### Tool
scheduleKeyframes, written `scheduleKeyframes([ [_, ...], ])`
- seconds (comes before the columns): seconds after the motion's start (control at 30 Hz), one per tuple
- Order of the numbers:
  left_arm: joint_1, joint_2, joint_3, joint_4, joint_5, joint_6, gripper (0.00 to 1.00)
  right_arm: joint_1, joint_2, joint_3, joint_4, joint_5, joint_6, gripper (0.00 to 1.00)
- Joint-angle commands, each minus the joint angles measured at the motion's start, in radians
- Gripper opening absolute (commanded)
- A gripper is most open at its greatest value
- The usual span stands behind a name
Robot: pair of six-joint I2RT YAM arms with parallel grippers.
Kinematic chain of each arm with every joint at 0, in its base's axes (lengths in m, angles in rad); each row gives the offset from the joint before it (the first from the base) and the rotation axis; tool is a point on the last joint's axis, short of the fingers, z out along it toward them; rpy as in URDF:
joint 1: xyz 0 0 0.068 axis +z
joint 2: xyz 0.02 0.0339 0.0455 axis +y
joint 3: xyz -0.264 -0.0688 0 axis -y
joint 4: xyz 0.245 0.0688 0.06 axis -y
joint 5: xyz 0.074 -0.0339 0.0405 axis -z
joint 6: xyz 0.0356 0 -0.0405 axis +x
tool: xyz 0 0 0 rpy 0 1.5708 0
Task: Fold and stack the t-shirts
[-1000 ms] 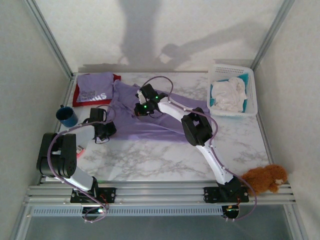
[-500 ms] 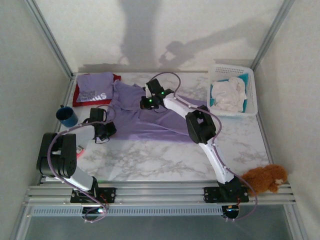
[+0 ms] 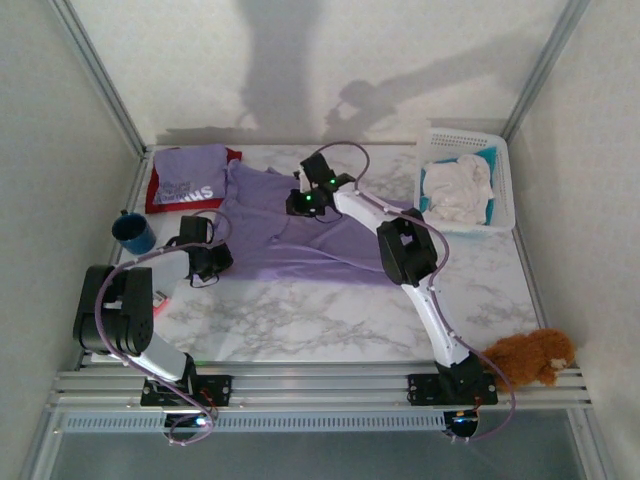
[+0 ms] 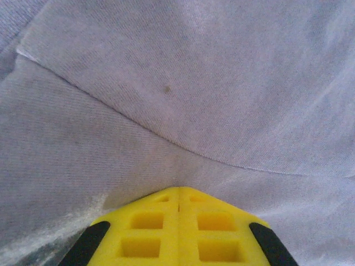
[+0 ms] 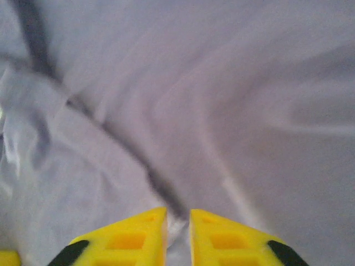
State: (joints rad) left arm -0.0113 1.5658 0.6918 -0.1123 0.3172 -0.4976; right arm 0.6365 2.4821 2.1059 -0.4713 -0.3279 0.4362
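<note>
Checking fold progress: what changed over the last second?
The right gripper, pinching the plain shirt, moved farther back and slightly right, its elbow following. The left gripper, shut on that shirt's near-left edge, the folded shirts, mug, basket and toy stayed put.

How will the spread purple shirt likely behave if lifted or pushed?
Probably floppy: the shirt lies creased and rumpled. Likely to sag from a pinch; cloth puckers toward the left end effector. Pushed, it would probably bunch, not slide whole.
</note>
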Motion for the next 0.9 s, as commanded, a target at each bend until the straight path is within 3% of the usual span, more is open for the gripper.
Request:
scheduleKeyframes([
  [0.0,0.005,0.037,-0.031,-0.109,-0.018,0.013,0.0,0.074,-0.107,-0.037,-0.007,0.018,-0.062,0.17],
  [0.1,0.005,0.036,-0.027,-0.113,-0.021,0.012,0.0,0.093,-0.134,-0.065,-0.032,0.046,-0.043,0.21],
  [0.2,0.008,0.042,-0.032,-0.107,-0.034,0.005,0.0,0.1,-0.208,-0.117,-0.168,0.19,0.029,0.12],
  [0.43,0.01,0.058,-0.025,-0.096,-0.053,0.004,0.0,0.074,-0.649,-0.7,-0.161,0.353,0.116,0.07],
  [0.57,-0.005,0.031,0.002,-0.111,-0.038,0.001,0.0,-0.008,-0.835,-0.927,-0.209,0.405,0.142,0.08],
  [0.7,-0.094,-0.009,0.103,-0.196,-0.112,-0.014,0.0,-0.116,-0.992,-1.068,-0.27,0.455,0.17,0.15],
  [0.87,-0.235,-0.002,0.234,-0.258,-0.209,-0.046,0.13,-0.288,-1.116,-1.195,-0.271,0.435,0.139,0.19],
])
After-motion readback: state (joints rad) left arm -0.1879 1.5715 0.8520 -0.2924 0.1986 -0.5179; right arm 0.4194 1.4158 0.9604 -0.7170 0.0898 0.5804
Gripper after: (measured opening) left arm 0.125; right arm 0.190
